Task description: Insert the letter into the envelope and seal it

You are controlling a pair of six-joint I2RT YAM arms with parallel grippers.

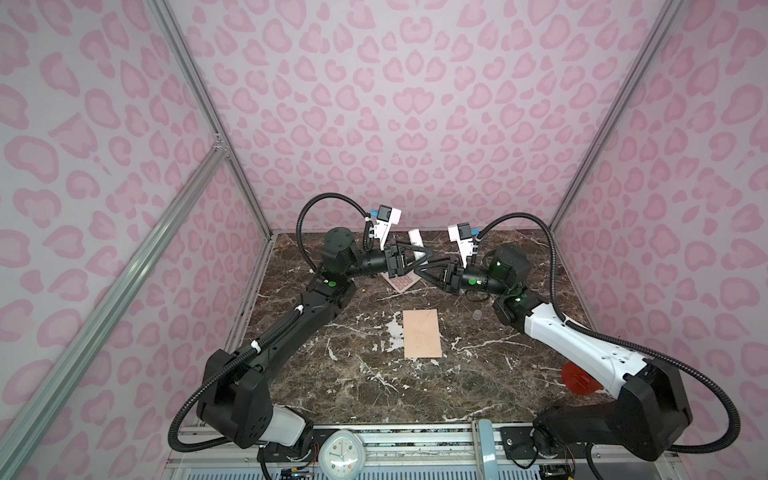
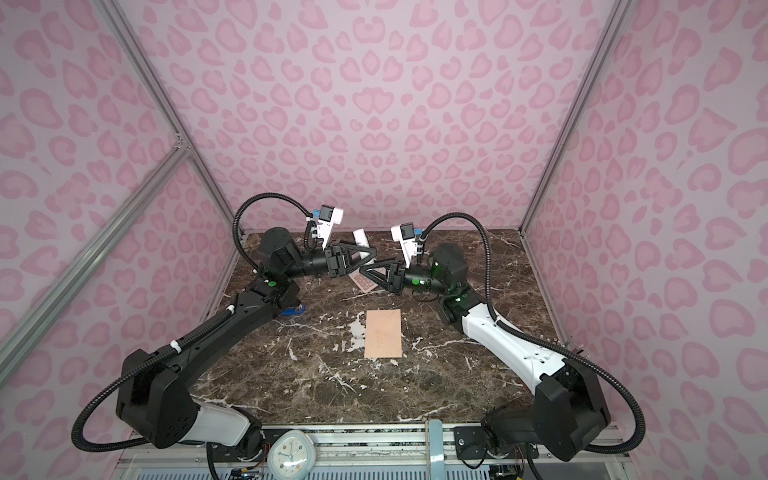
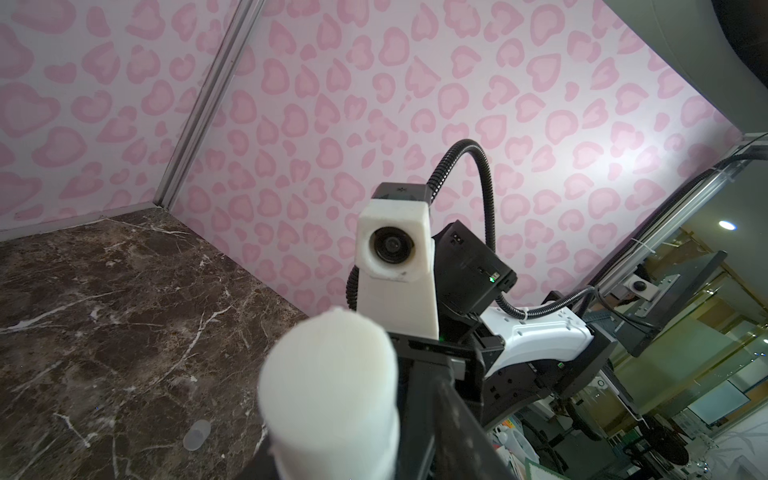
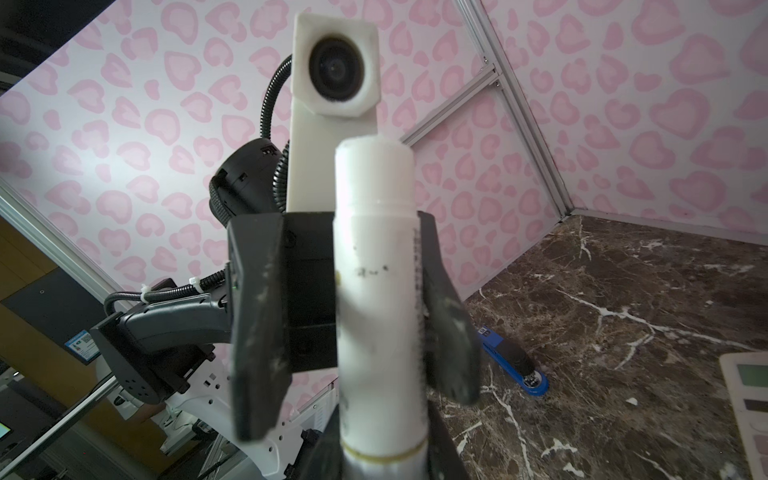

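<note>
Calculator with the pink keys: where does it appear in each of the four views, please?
In a top view: calculator at centre, partly hidden, beyond the envelope.
In a top view: same place.
Left wrist: not in it.
Right wrist: cut off by the frame edge, past the blue stapler.
Shared landmark: dark marble table, in all four.

No readable text, glue stick print smudged

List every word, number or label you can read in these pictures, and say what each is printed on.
No text can be read.
glue stick: smudged dark print, illegible.
blue stapler: white label, too blurred.
calculator: key markings too small.
clock: dial numerals too small.
</note>
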